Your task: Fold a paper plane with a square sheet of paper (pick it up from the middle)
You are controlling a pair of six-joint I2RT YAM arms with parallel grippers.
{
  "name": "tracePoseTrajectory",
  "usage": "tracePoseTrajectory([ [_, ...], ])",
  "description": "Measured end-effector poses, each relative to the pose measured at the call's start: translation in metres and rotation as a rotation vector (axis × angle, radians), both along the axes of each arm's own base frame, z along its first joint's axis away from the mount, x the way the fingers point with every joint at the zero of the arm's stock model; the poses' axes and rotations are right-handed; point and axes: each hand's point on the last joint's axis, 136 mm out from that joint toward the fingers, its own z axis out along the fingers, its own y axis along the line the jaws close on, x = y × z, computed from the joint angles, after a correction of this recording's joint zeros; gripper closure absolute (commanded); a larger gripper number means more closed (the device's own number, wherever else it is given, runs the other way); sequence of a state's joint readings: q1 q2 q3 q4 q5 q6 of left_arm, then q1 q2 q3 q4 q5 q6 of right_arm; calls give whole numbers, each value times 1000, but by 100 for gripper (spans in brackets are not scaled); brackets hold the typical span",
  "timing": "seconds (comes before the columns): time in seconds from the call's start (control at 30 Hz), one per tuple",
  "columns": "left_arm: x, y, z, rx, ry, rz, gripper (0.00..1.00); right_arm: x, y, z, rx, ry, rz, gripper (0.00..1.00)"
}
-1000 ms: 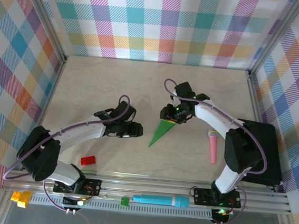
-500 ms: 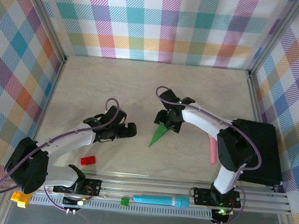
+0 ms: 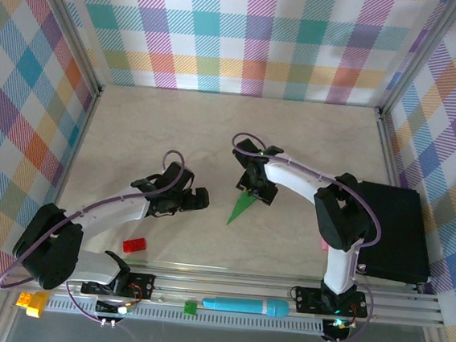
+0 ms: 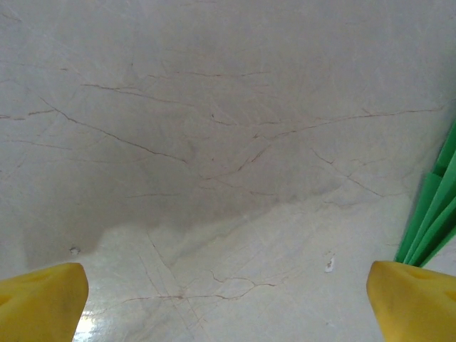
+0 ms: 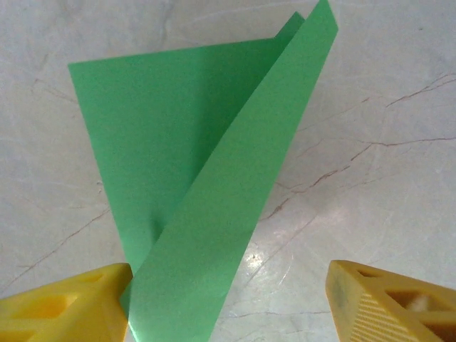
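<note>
- I see the plane (image 3: 241,208) lying flat on the table (image 3: 151,131), its tip toward the arm bases.
- My right gripper (image 3: 258,192) is over the plane's wide end, fingers spread.
- My left gripper (image 3: 199,199) is just left of the plane, fingers apart.

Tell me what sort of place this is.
Probably a robot lab test cell: a marble-look table boxed in by plaid fabric walls, a left arm and right arm bolted to a rail at its near edge, and small props such as a green paper plane and a red block.
</note>
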State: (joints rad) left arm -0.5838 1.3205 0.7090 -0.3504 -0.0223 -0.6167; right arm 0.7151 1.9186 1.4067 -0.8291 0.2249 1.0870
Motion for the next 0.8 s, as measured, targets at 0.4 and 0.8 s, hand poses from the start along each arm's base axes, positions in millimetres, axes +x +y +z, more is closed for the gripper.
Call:
tracePoseTrajectory([
  [0.4,-2,-4,-13,-2,44,-9,0,-6,0,-1,-8,15,-25,41],
  [0.8,-3,-5,-14,-5,50,-12,0,-13,-6,2,-13,28,-74,65],
])
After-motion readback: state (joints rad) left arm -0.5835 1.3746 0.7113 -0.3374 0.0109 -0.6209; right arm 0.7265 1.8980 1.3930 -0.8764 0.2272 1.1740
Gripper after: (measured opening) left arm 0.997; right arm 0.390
